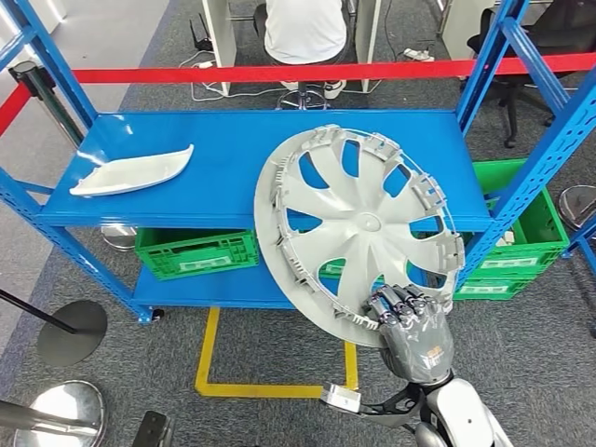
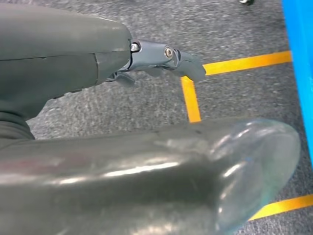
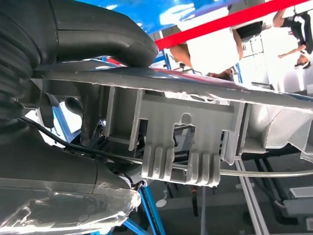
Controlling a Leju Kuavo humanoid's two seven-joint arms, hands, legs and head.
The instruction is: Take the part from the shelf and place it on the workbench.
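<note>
In the head view your right hand (image 1: 410, 321) grasps the grey wheel cover (image 1: 358, 228) at its near rim, fingers hooked over the edge. The cover is tilted and overhangs the front of the blue shelf (image 1: 232, 168); I cannot tell whether its far edge touches the board. I judge the pick made and the carry to the workbench outstanding. A white trim piece (image 1: 133, 172) lies on the shelf well apart; a seated person (image 1: 305, 28) is beyond the red bar. In the left wrist view your left hand (image 2: 162, 54) holds nothing, fingers extended over carpet and yellow floor tape (image 2: 191, 98). In the right wrist view the cover's ribbed rim sits between thumb and fingers.
</note>
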